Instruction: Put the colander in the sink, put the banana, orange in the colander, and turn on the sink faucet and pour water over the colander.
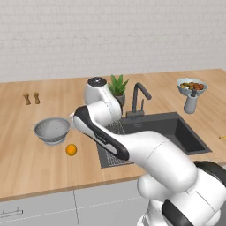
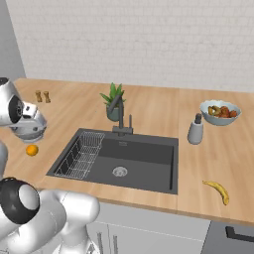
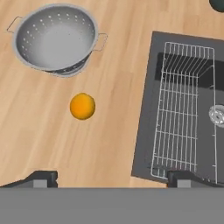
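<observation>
Item, gripper (image 3: 112, 178): I see its two dark fingertips far apart at the bottom of the hand view, jaws spread wide, nothing between them. It hangs over the wooden counter (image 1: 26, 150), at the left edge of the sink.

Item, colander (image 3: 56, 37): I find it upright on the counter, left of the sink (image 2: 144, 163), well apart from the basin. Empty.

Item, orange (image 3: 82, 106): on the counter just beside the colander, not touching it, between colander and counter front.

Item, banana (image 2: 218, 190): lying on the counter right of the sink, near the front edge.

Item, faucet (image 1: 138, 99): behind the basin, spout bent over it. I see no stream from it.

Item, wire rack (image 3: 183, 118): in the left part of the basin; round drain (image 2: 119, 171) beside it.

Item, others: a potted plant (image 1: 118, 87) beside the faucet, a white fruit bowl (image 2: 220, 112), a grey bottle (image 2: 195, 131), two small shakers (image 1: 32, 98).
</observation>
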